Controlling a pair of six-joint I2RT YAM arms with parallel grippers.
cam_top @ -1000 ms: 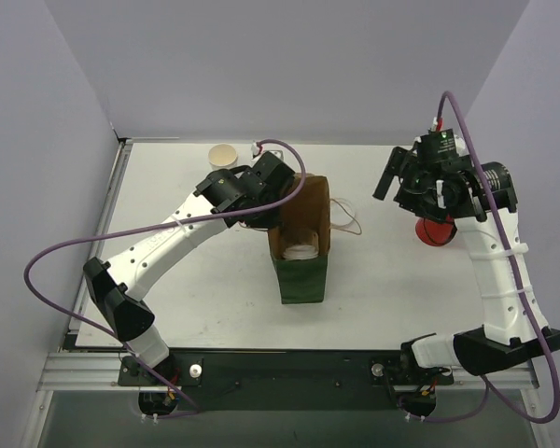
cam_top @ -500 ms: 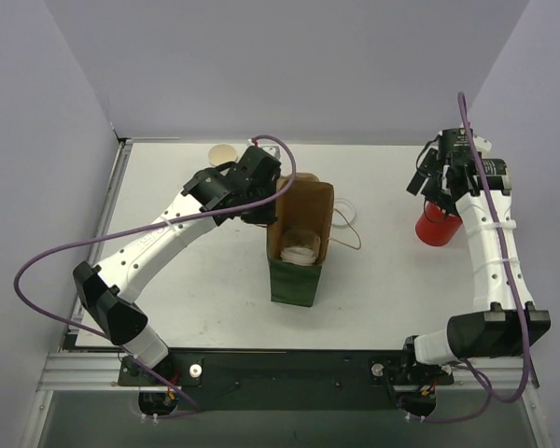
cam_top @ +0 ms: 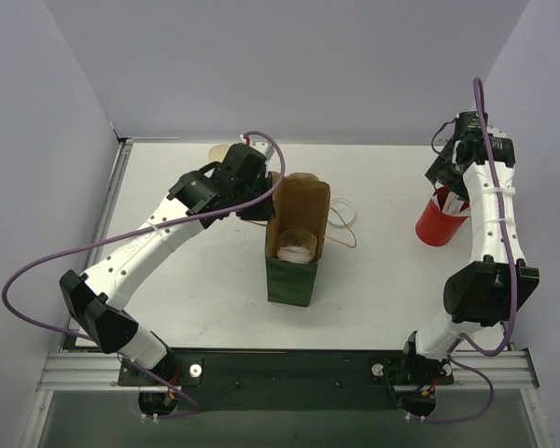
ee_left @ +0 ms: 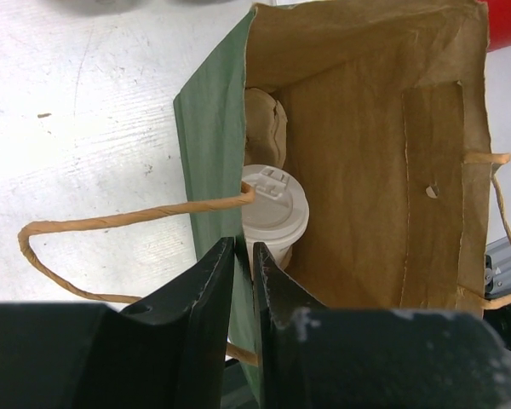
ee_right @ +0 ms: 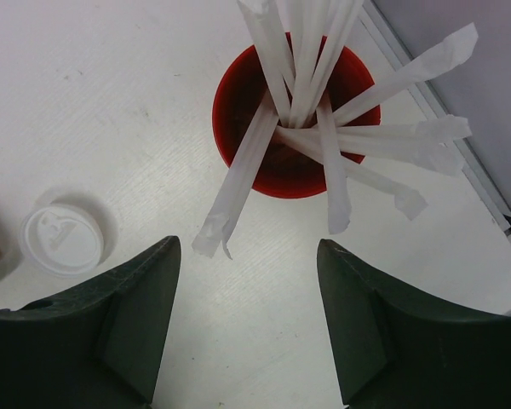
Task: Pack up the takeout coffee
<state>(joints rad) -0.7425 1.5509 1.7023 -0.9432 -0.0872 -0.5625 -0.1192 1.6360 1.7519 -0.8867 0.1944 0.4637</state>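
Observation:
A green paper bag (cam_top: 292, 275), brown inside, stands open at the table's middle. One lidded white coffee cup (cam_top: 297, 246) sits inside it, and also shows in the left wrist view (ee_left: 274, 204) beside a brown cardboard carrier (ee_left: 264, 128). My left gripper (cam_top: 264, 198) is starting to open on the bag's left wall near its rim (ee_left: 243, 247). An open, tan-inside cup (cam_top: 220, 149) stands at the back, half hidden by the left arm. My right gripper (cam_top: 443, 173) is open and empty (ee_right: 247, 247), held above the table just short of the red cup.
The red cup (cam_top: 437, 222) of white straws (ee_right: 307, 68) stands at the right, close to the table's edge rail (ee_right: 460, 162). A loose white lid (ee_right: 61, 240) lies on the table left of it. The bag's paper handle (ee_left: 111, 221) loops out over the table.
My right arm has swung back and to the right, ending over the red straw cup. My left gripper has turned slightly, and the bag has shifted left with it.

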